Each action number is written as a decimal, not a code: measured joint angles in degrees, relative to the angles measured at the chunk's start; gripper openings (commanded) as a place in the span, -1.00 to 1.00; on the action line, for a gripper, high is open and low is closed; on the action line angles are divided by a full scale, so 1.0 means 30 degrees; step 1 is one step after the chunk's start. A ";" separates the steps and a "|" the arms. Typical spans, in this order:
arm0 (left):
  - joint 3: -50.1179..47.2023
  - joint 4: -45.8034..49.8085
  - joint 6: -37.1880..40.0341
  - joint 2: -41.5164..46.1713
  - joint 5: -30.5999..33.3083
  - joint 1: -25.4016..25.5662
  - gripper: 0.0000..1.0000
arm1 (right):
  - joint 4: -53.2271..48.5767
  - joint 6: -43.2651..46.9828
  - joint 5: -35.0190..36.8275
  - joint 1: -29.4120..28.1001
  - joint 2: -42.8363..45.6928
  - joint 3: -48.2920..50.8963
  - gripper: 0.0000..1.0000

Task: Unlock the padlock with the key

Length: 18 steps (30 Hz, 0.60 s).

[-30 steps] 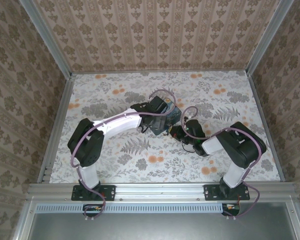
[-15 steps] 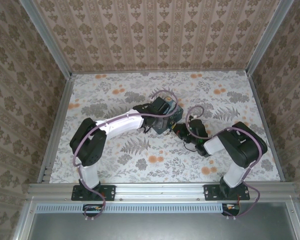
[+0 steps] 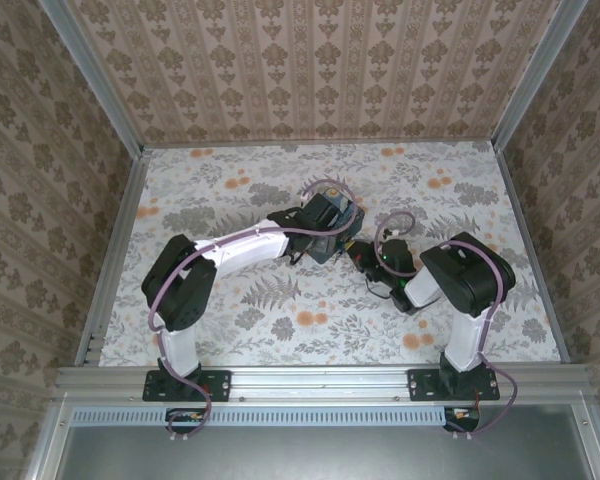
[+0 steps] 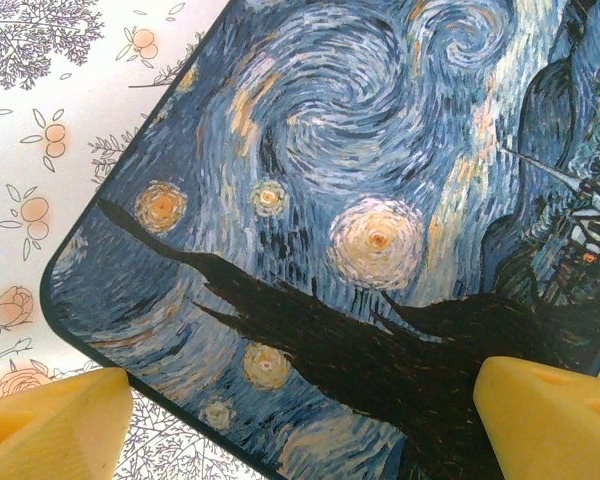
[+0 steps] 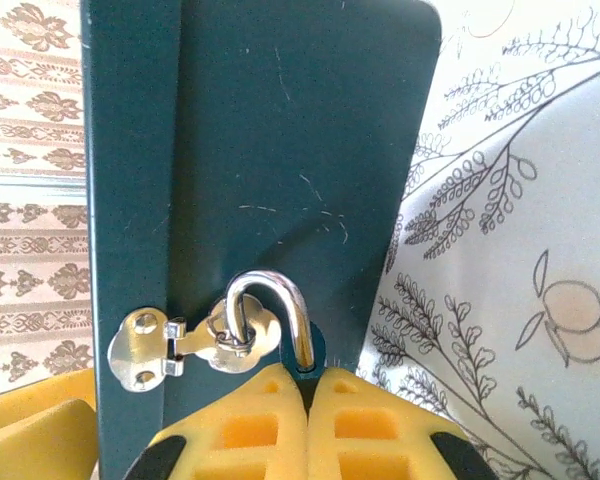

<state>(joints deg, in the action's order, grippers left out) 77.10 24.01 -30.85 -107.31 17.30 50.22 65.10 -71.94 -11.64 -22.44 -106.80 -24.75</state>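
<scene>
Nearest, the two arm bases sit on a metal rail point(image 3: 320, 382) along the near edge of the floral-print worktop point(image 3: 280, 310). Patterned walls point(image 3: 310, 70) close the worktop in on the left, right and far sides.

From the right base the arm doubles back toward the middle. The right gripper point(image 3: 364, 259) ends just near and to the right of a dark-blue box point(image 3: 346, 222). In the right wrist view its yellow jaws are pressed together with only a dark seam between them, pinched on the thin key in the padlock point(image 5: 301, 325). The fingers hide nearly all of the padlock's body, and only a teal sliver shows at the seam. The steel shackle rises from behind the jaws, arches over and passes through the staple of a small metal hasp point(image 5: 150, 350) on the box's plain teal side. The padlock therefore hangs on the side of the box, right at the right fingertips.

Farther off, the left arm curves from its base across the worktop, and the left gripper point(image 3: 325, 240) reaches the box from the left. Its wrist view looks onto the lid, which is painted with a swirling night sky. The yellow fingertips point(image 4: 50, 425) stand wide apart, so these jaws are open. One is beside the lid's rounded corner and the other is over the lid's edge. Whether either touches the box cannot be told.

The box is closed, so nothing inside it can be seen.
</scene>
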 measured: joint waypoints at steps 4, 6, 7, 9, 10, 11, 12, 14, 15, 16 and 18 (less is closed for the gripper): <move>0.0000 -0.0328 -0.0022 -0.0117 0.0058 0.0000 0.84 | -0.3395 0.1020 -0.0678 0.0627 0.0911 -0.1275 -1.00; 0.0000 -0.0452 -0.0051 -0.0153 0.0051 0.0000 0.84 | -0.5326 0.1770 -0.0838 0.0874 0.1348 -0.2018 -1.00; 0.0000 -0.0517 -0.0058 -0.0175 0.0051 0.0000 0.84 | -0.5931 0.2047 -0.0860 0.0940 0.1523 -0.2215 -1.00; 0.0007 -0.0546 -0.0058 -0.0197 0.0044 0.0000 0.84 | -0.7031 0.2681 -0.0758 0.1239 0.1989 -0.2514 -1.00; 0.0007 -0.0546 -0.0058 -0.0197 0.0044 0.0000 0.84 | -0.7439 0.2965 -0.0743 0.1450 0.2208 -0.2550 -1.00; 0.0007 -0.0554 -0.0058 -0.0197 0.0044 0.0000 0.84 | -0.7876 0.3242 -0.0743 0.1668 0.2412 -0.2557 -1.00; 0.0007 -0.0554 -0.0058 -0.0197 0.0044 0.0000 0.84 | -0.8306 0.3548 -0.0750 0.1872 0.2586 -0.2565 -1.00; 0.0007 -0.0546 -0.0058 -0.0211 0.0044 -0.0007 0.84 | -0.9275 0.4167 -0.0816 0.2222 0.2783 -0.2652 -1.00; 0.0022 -0.0546 -0.0058 -0.0211 0.0044 -0.0015 0.84 | -0.9661 0.4459 -0.0860 0.2368 0.2820 -0.2688 -1.00; 0.0029 -0.0539 -0.0058 -0.0211 0.0029 -0.0015 0.84 | -0.9938 0.4626 -0.0903 0.2441 0.2871 -0.2688 -1.00; 0.0051 -0.0517 -0.0051 -0.0211 0.0007 -0.0029 0.85 | -1.0448 0.4991 -0.1115 0.2550 0.3053 -0.2652 -1.00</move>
<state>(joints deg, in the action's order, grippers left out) 77.25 22.46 -31.00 -107.94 17.32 50.13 33.76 -56.97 -14.98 -14.79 -97.65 -32.71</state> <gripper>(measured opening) 0.923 0.066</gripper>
